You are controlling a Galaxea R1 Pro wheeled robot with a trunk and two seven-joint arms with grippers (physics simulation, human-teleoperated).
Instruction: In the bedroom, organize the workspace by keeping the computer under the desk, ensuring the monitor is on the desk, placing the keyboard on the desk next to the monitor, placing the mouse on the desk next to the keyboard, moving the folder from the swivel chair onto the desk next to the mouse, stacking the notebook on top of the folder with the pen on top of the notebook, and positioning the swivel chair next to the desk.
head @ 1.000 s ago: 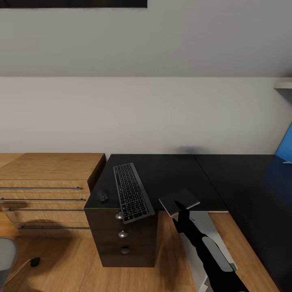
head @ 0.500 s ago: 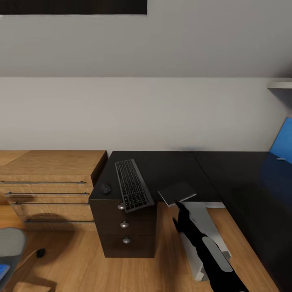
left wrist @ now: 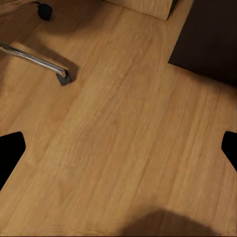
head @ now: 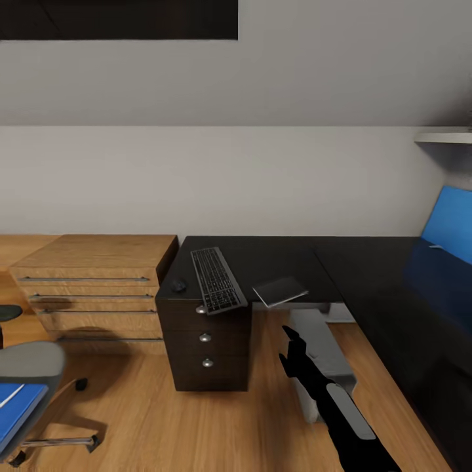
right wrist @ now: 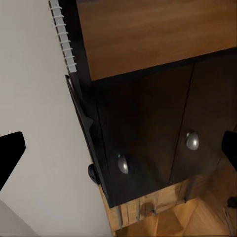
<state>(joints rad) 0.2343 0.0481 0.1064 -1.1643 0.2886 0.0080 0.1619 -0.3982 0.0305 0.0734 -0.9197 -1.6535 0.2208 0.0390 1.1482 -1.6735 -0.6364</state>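
Observation:
On the black desk [head: 275, 259] lie a dark keyboard [head: 216, 280], a small black mouse [head: 178, 286] to its left and a dark notebook [head: 280, 290] to its right, jutting over the front edge. A blue monitor [head: 451, 224] stands at the far right. The grey computer [head: 322, 357] sits on the floor under the desk. A blue folder [head: 16, 408] lies on the grey swivel chair [head: 33, 367] at lower left. My right gripper [head: 290, 344] hangs open below the notebook, apart from it. The right wrist view shows the notebook's spiral [right wrist: 61, 39]. My left gripper [left wrist: 118, 153] is open over the floor.
A dark drawer unit [head: 206, 341] with round knobs carries the desk's left end. A wooden dresser [head: 98, 282] stands beside it. The chair's chrome leg and caster [left wrist: 58, 73] lie on the wooden floor [left wrist: 128, 148] near my left gripper. A shelf [head: 446, 137] hangs at upper right.
The whole view has drawn back from the desk, bringing the chair and folder in at lower left. My right gripper, earlier at the notebook's edge, now sits apart from it.

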